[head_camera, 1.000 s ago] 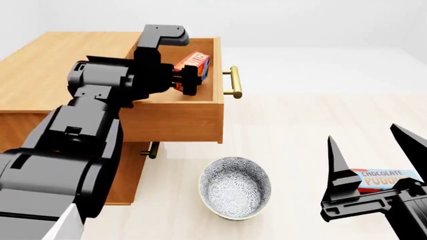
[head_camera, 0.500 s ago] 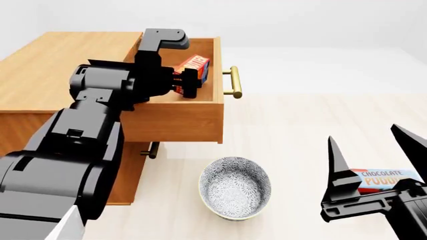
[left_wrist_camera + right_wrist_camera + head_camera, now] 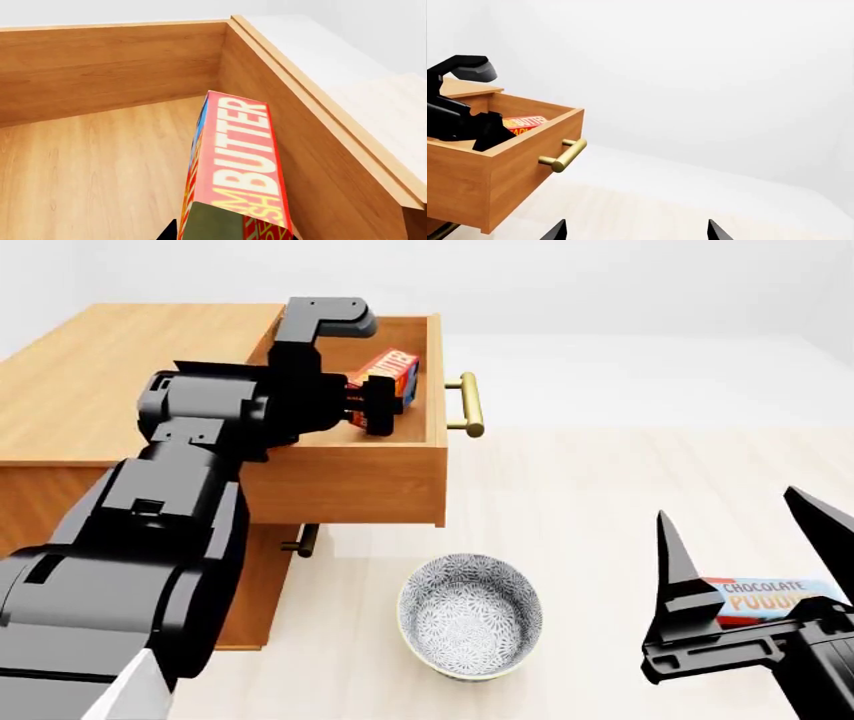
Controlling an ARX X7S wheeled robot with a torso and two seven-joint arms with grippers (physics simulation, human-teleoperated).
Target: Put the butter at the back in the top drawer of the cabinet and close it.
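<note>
Red-and-orange, the butter [image 3: 390,371] is seen inside the top drawer [image 3: 350,480], which is pulled well out of the cabinet [image 3: 94,370]. The box is clamped by the left gripper [image 3: 374,402], whose black fingers close on its near end while the rest of the box points away from the cabinet body toward the drawer's front panel. In the left wrist view the butter [image 3: 237,170] is shown on edge, raised above the drawer floor and just beside the inner face of a drawer wall [image 3: 287,150], near a corner; whether the box touches the floor cannot be told. From the right wrist view the butter [image 3: 524,123] shows just above the drawer's side wall, behind the front panel and its brass handle [image 3: 564,155].

Below the drawer, a second brass handle [image 3: 302,539] of a lower drawer is partly visible. A patterned bowl [image 3: 470,616] stands on the pale desk [image 3: 601,490] in front of the cabinet, beyond the drawer's near corner. Farther from the cabinet than the bowl, a chocolate pudding box [image 3: 771,598] lies on the desk. The right gripper [image 3: 747,535] is held over that box with its two pointed fingers spread wide apart, nothing between them.
</note>
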